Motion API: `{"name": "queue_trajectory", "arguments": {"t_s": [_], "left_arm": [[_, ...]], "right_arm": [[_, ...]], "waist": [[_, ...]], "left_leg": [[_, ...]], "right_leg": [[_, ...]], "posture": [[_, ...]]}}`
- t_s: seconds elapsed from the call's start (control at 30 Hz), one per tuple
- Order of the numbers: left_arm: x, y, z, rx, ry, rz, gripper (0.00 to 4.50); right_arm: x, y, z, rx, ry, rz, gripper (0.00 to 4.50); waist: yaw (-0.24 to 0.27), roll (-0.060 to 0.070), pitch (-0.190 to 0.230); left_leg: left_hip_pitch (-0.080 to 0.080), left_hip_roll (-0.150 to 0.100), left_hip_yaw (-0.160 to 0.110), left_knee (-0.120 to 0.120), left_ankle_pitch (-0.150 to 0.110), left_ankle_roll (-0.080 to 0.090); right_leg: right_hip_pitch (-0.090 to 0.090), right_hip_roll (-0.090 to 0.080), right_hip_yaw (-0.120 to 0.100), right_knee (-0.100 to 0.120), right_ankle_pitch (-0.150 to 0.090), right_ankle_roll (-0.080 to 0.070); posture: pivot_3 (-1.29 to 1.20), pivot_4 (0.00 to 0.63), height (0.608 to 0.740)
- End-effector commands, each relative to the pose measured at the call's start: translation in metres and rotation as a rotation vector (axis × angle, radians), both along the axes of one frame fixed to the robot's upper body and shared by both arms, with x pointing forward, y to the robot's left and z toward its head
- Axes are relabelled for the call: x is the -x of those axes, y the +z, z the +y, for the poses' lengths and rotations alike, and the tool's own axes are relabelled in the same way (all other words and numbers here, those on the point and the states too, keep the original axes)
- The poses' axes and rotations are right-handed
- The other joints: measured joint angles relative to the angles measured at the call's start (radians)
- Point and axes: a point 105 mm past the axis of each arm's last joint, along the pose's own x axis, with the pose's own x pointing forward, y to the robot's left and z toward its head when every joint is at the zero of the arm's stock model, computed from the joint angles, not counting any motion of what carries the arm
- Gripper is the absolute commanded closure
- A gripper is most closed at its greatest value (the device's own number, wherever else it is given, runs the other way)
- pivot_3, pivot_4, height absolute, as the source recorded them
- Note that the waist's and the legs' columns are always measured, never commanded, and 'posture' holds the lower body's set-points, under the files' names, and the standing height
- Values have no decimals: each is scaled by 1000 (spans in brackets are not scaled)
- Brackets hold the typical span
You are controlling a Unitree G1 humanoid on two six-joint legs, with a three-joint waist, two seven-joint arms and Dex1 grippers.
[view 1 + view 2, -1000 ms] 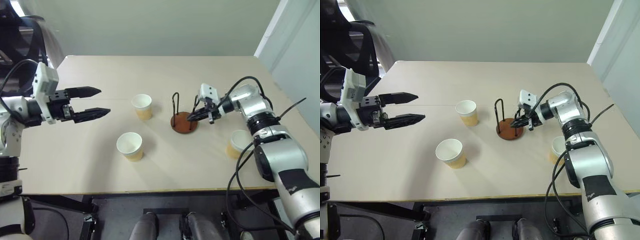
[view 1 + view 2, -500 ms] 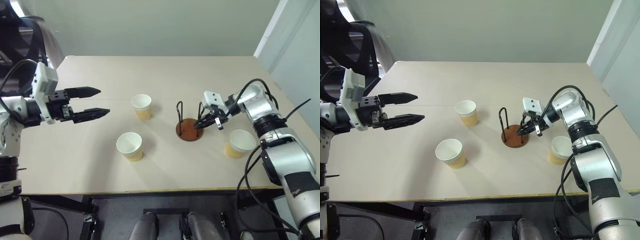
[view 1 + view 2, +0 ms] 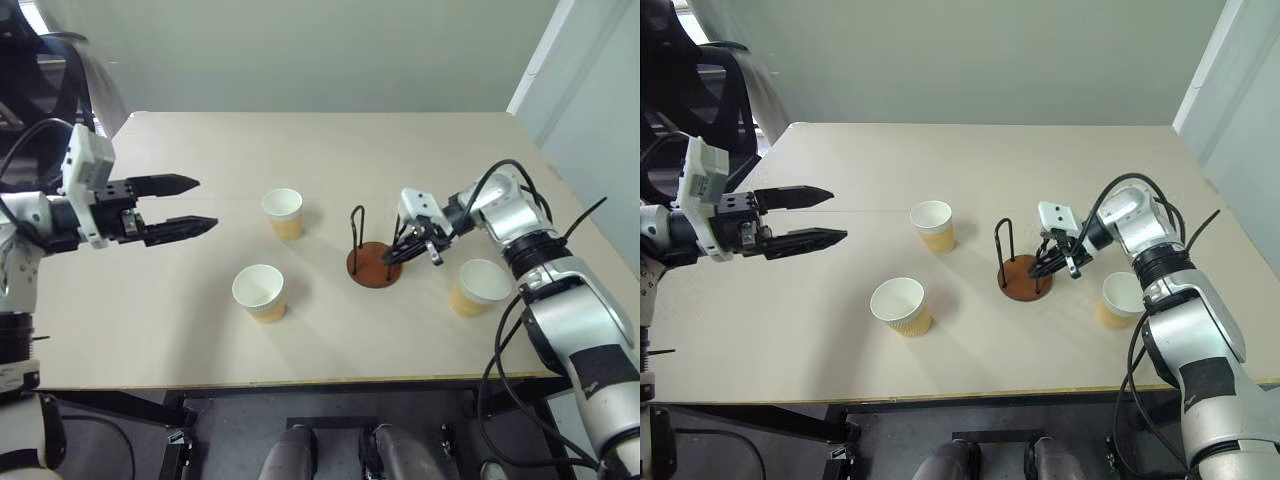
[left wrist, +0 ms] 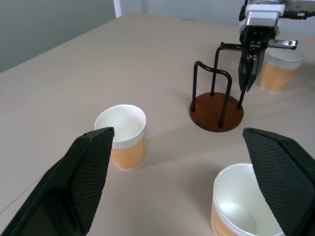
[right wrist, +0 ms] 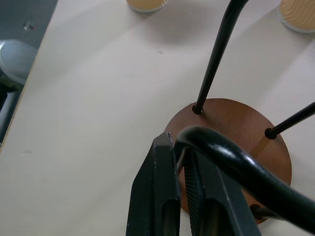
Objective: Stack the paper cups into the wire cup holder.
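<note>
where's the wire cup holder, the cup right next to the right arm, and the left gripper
wire cup holder (image 3: 370,270): left eye view, on the reddish-brown disc base.
paper cup by the right arm (image 3: 483,281): left eye view, on its white inside.
left gripper (image 3: 205,203): left eye view, midway between the two black fingertips.

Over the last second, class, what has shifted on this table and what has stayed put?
The right gripper, shut on a wire loop of the wire cup holder, has dragged it toward the near edge, away from the far cup. The three paper cups have stayed in place, and the left gripper stays open above the table.
</note>
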Motion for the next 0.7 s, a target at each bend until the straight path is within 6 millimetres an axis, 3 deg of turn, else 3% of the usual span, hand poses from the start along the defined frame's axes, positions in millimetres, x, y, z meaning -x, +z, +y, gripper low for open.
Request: {"name": "queue_trajectory", "arguments": {"t_s": [0.03, 0.23, 0.7], "left_arm": [[6, 16, 0, -17, -5, -56, 0], [5, 17, -1, -20, -7, -60, 0], [5, 18, -2, -18, -7, -64, 0]], "right_arm": [[-3, 8, 0, 27, 12, -30, 4444], [-9, 12, 3, 32, -1, -43, 4444], [-19, 22, 7, 28, -47, -89, 4444]], "waist": [[0, 0, 0], [-1, 0, 0], [-1, 0, 0]], "left_leg": [[0, 0, 0, 0, 0, 0], [0, 0, 0, 0, 0, -1], [0, 0, 0, 0, -2, -5]], "right_leg": [[0, 0, 0, 0, 0, 0], [0, 0, 0, 0, -3, -7], [0, 0, 0, 0, -3, -8]], "posture": [[0, 150, 740], [0, 150, 740], [0, 150, 740]]}}
